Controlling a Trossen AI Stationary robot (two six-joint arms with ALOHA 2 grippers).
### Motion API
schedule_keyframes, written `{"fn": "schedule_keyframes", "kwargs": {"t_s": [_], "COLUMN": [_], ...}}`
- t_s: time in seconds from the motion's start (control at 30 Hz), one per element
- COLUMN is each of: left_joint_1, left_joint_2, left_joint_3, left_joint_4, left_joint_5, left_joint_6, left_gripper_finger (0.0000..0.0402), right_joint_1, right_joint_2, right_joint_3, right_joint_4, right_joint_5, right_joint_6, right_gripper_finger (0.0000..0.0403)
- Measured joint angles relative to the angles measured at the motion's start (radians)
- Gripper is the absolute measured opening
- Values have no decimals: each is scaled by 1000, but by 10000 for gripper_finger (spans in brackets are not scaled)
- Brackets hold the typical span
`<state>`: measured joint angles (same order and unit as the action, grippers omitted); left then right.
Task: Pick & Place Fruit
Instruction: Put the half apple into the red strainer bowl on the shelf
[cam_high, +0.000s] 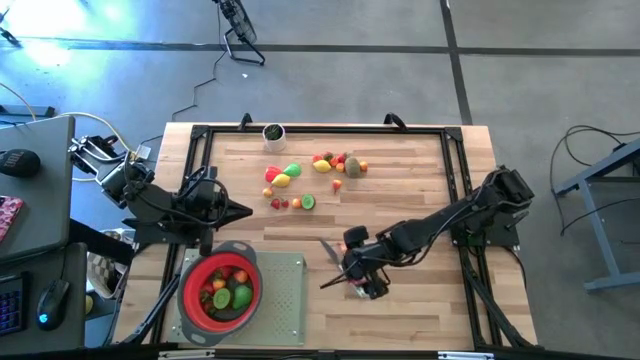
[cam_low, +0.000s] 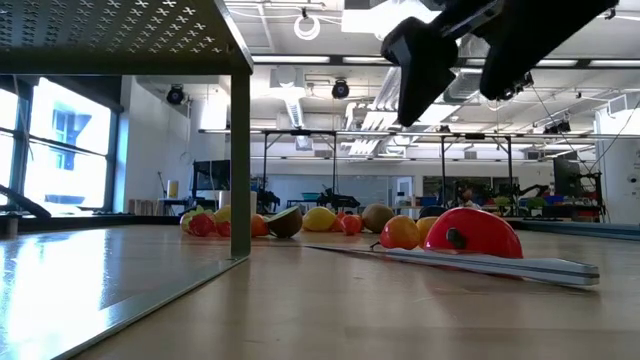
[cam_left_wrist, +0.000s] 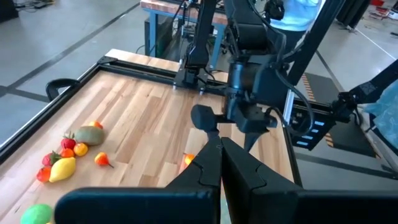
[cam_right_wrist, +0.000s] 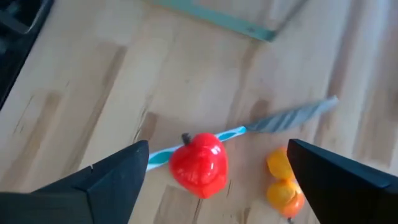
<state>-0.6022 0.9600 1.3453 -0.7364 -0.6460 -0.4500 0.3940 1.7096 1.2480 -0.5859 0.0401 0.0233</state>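
A red toy apple (cam_right_wrist: 199, 163) lies on the wooden table, resting against a knife with a pale blue handle and grey blade (cam_right_wrist: 292, 115). Beside it lies a small orange fruit (cam_right_wrist: 283, 183). My right gripper (cam_right_wrist: 217, 171) hangs open above the apple, a finger on either side of it and clear of it, as the low view shows (cam_low: 460, 50). More toy fruits lie at the table's far middle (cam_high: 340, 165) (cam_high: 283, 176). A red strainer (cam_high: 190, 300) at the near left holds several fruits. My left gripper (cam_high: 243, 211) waits shut above the table's left part, holding nothing.
The strainer stands on a raised grey-green metal plate near the front edge. A small round jar (cam_high: 272, 132) stands at the far edge. A black frame (cam_high: 200, 135) runs around the tabletop. Bare wood lies between the apple and the plate.
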Motion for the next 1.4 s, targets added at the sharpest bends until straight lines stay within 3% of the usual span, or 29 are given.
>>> {"fn": "schedule_keyframes", "kwargs": {"t_s": [0.37,0.93,1.4], "left_joint_1": [0,0,0], "left_joint_2": [0,0,0], "left_joint_3": [0,0,0], "left_joint_4": [1,1,1], "left_joint_5": [0,-2,-1], "left_joint_6": [0,0,-1], "left_gripper_finger": [0,0,0], "right_joint_1": [-57,-54,-54], "right_joint_2": [70,230,245], "right_joint_3": [1,0,0], "right_joint_4": [-9,-18,-30], "right_joint_5": [-146,-142,-143], "right_joint_6": [-254,-265,-259], "right_gripper_finger": [362,362,355]}}
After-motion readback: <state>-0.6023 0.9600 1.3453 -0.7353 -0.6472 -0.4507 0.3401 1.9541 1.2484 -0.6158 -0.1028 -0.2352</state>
